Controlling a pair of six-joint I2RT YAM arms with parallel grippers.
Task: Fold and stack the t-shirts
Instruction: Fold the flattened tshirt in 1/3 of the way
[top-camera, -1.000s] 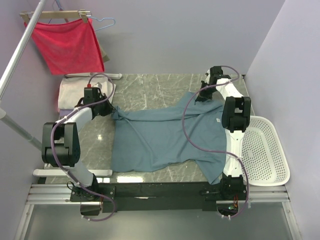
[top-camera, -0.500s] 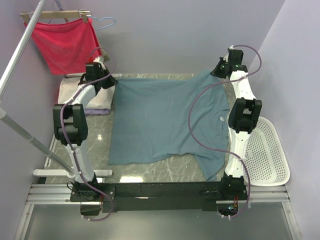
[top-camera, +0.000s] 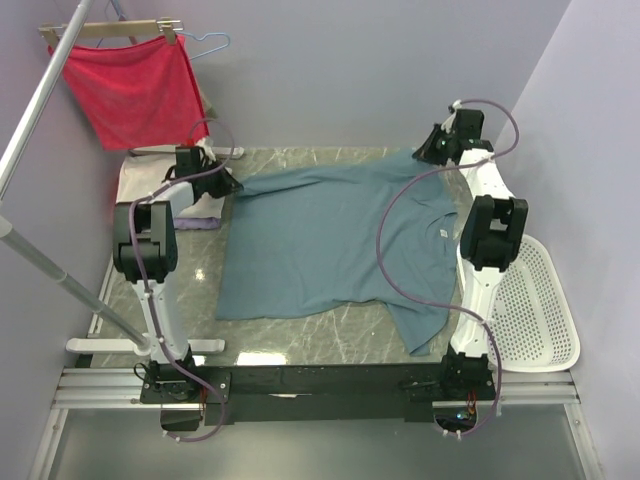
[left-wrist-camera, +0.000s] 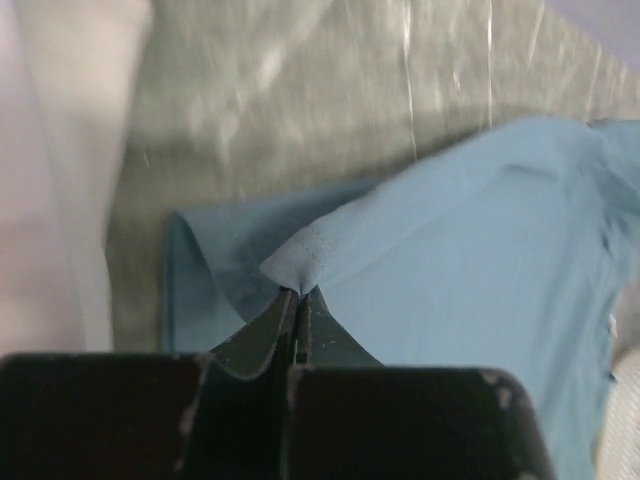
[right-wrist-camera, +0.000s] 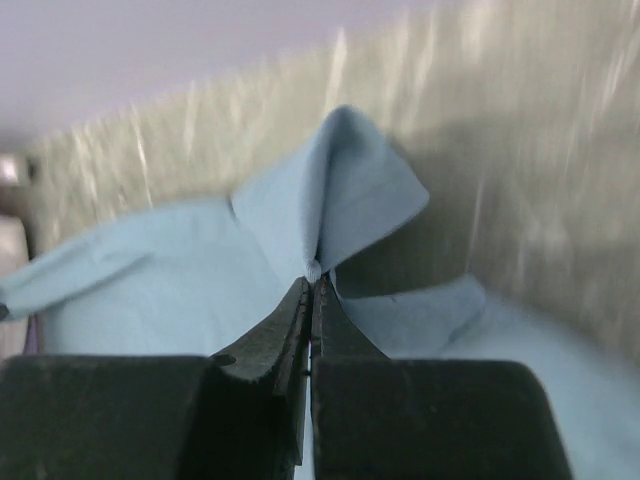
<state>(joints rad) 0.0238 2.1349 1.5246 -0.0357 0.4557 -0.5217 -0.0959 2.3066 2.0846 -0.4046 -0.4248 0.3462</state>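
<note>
We put this early for the teal t-shirt (top-camera: 320, 240): it lies spread open on the table (top-camera: 300, 340), no fold made, and its far edge runs along the back. Left jaws are pressed together, pinching the far left corner. Right jaws likewise pinch the far right corner. A folded pile (top-camera: 140, 185), cream with lavender showing beneath, sits far left, so those look done. Folding the teal one and stacking it are left. Only the top view shows the whole spread and the near right sleeve (top-camera: 425, 325) trailing. Only the wrist views show the pinches: cloth peaked between closed tips, and in the left one the cream pile beside it.
</note>
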